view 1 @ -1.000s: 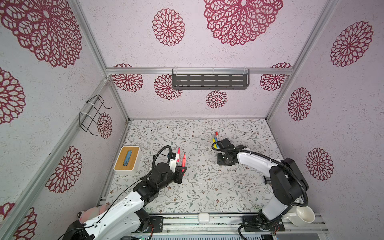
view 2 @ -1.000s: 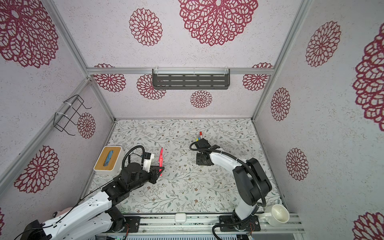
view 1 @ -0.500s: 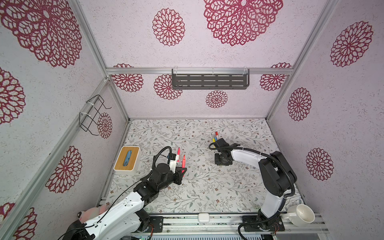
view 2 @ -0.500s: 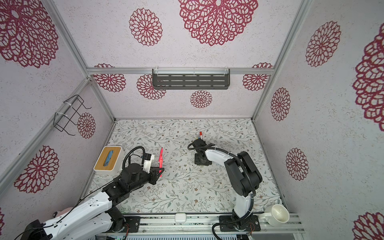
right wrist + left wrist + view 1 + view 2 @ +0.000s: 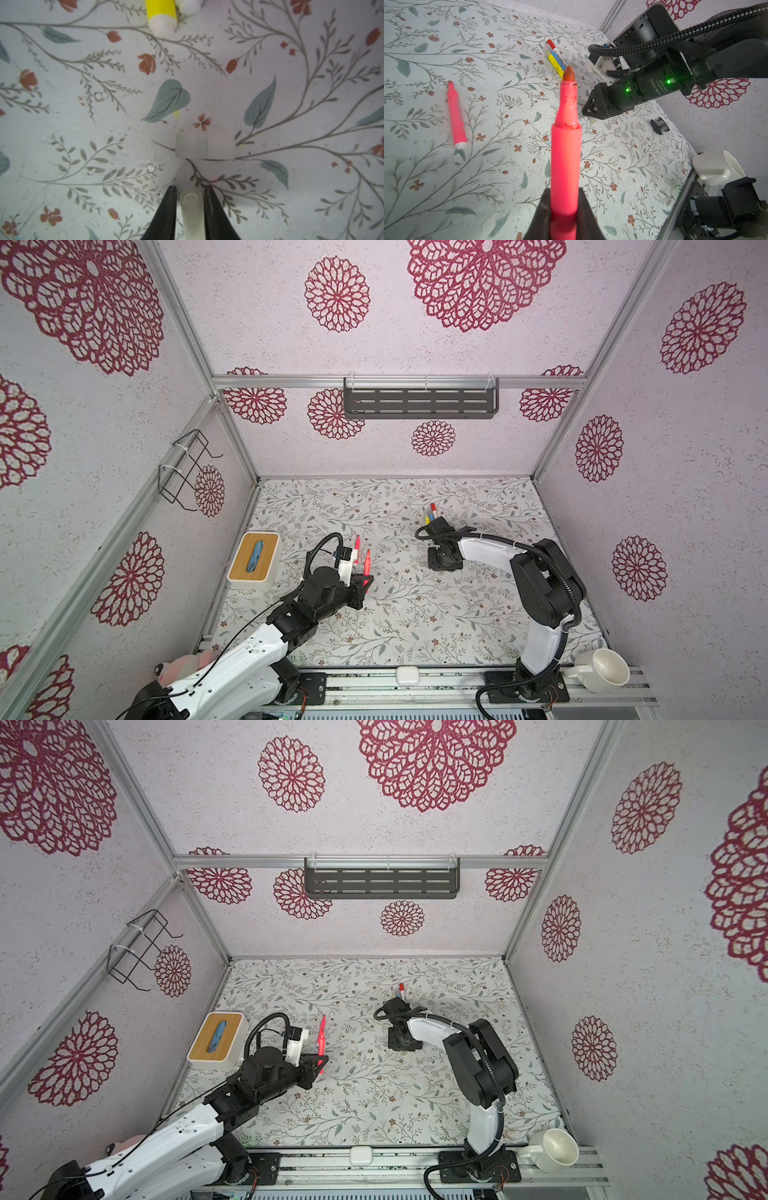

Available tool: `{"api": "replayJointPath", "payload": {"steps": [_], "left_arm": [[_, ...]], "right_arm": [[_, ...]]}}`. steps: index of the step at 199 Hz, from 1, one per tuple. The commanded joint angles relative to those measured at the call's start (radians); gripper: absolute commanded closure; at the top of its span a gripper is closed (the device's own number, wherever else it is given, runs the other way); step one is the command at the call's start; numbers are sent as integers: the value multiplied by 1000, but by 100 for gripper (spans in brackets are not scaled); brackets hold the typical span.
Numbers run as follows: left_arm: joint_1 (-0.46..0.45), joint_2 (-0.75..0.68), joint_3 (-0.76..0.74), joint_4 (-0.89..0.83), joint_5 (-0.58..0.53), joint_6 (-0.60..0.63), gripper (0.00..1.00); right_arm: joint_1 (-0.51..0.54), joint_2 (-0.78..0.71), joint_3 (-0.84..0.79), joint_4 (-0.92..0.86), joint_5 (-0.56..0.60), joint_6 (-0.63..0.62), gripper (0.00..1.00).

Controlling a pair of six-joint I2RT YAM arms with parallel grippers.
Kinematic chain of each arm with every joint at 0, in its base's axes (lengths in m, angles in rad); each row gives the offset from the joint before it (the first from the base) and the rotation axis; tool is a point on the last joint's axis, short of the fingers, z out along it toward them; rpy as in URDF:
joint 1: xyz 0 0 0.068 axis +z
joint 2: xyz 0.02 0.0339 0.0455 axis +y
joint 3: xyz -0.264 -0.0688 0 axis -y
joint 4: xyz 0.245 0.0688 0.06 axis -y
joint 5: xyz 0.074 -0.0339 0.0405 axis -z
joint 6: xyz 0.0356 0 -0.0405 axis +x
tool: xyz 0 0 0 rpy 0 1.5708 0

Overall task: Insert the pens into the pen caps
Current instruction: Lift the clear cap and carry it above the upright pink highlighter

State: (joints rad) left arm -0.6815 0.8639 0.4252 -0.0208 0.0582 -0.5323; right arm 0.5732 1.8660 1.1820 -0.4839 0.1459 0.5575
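One floral counter point(image 5: 415, 614) carries everything, and two arms reach over it. The left arm point(image 5: 245, 659) comes from the front left corner and the right arm point(image 5: 486, 549) from the front right corner. One wood-topped tissue box point(image 5: 266, 545) sits against the left edge. One white mug point(image 5: 602, 672) rests on the metal rail point(image 5: 457, 676) just past the front right corner.

Five pens can be counted. The left hand point(image 5: 563, 198) is clenched on the lower barrel of one pink pen point(image 5: 565, 145). It holds the pen clear of the counter over the left half, with the bare felt tip pointing away from the hand. A second pink pen point(image 5: 455, 116), also uncapped, lies loose on the counter just beside that arm, toward the back edge. Three more pens lie side by side between the right hand point(image 5: 190, 187) and the back edge: one yellow pen point(image 5: 554, 65), one blue pen point(image 5: 560, 62) and one white pen point(image 5: 551, 45) with a red end.

The right hand is low over the middle of the counter, its two fingers closely flanking one translucent cap point(image 5: 191, 214). Thin slivers of counter show beside the cap at the fingertips, so I cannot tell whether the hand grips it. Just ahead lies a blurred clear shape point(image 5: 204, 145), perhaps one or two more caps; the count cannot be told.
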Motion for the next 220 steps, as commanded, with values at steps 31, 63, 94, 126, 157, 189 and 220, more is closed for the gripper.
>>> {"api": "replayJointPath", "payload": {"steps": [31, 63, 94, 126, 157, 189, 220], "left_arm": [[8, -13, -11, 6, -3, -2, 100], [8, -16, -7, 4, -4, -3, 100], [8, -14, -3, 13, 5, -6, 100], [7, 2, -5, 57, 38, -35, 100], [-2, 34, -18, 137, 82, -77, 100], [-41, 65, -27, 206, 79, -100, 100], [-86, 106, -22, 262, 65, -112, 100]], "right_arm": [[16, -6, -1, -28, -45, -53, 94], [54, -106, -15, 26, -134, -91, 100], [60, -278, -76, 154, -252, -89, 100], [60, -433, -137, 307, -354, -70, 100], [60, -535, -190, 429, -422, -36, 100], [60, -618, -235, 525, -446, -8, 100], [60, -677, -282, 626, -469, 24, 99]]}}
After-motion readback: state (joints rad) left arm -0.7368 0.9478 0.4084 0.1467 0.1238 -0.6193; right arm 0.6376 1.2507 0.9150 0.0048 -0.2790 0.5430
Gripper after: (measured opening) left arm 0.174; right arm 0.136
